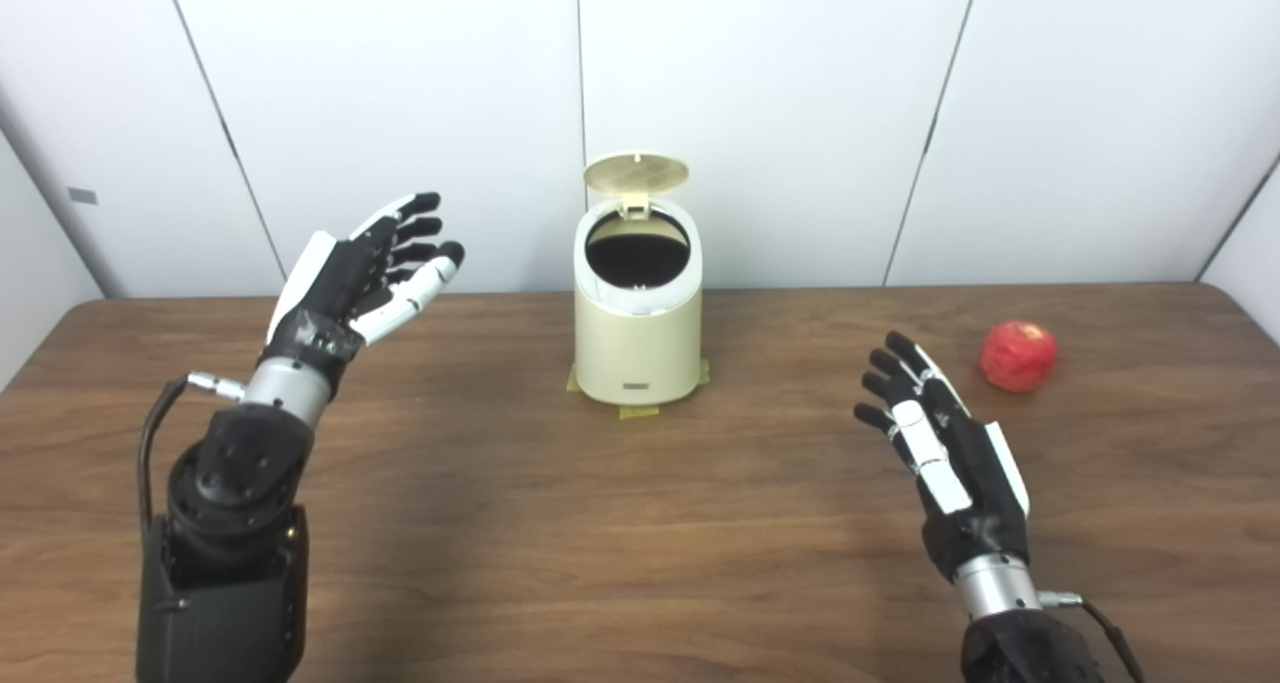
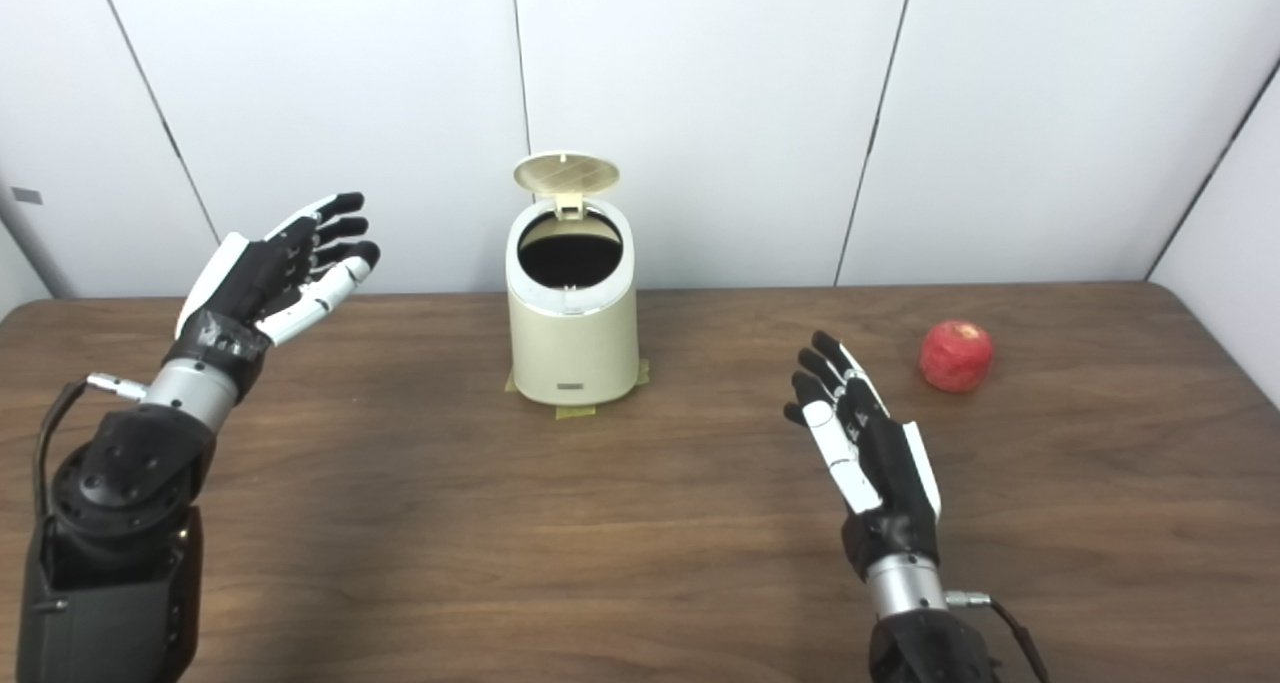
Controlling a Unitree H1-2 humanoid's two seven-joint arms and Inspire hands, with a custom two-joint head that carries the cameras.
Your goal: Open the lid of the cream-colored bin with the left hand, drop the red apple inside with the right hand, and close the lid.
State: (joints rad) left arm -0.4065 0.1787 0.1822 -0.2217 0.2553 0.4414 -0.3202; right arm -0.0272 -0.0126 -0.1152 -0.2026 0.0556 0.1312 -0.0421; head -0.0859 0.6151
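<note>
Bin [image 1: 638, 333] mid-table [image 1: 600, 523], apple [image 1: 1018, 356] to its right.

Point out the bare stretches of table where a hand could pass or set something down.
Widest free patch: the near table between the left hand and right hand, in front of the bin. Also bare: the strip between bin and apple. Tightest: between right hand and apple.
</note>
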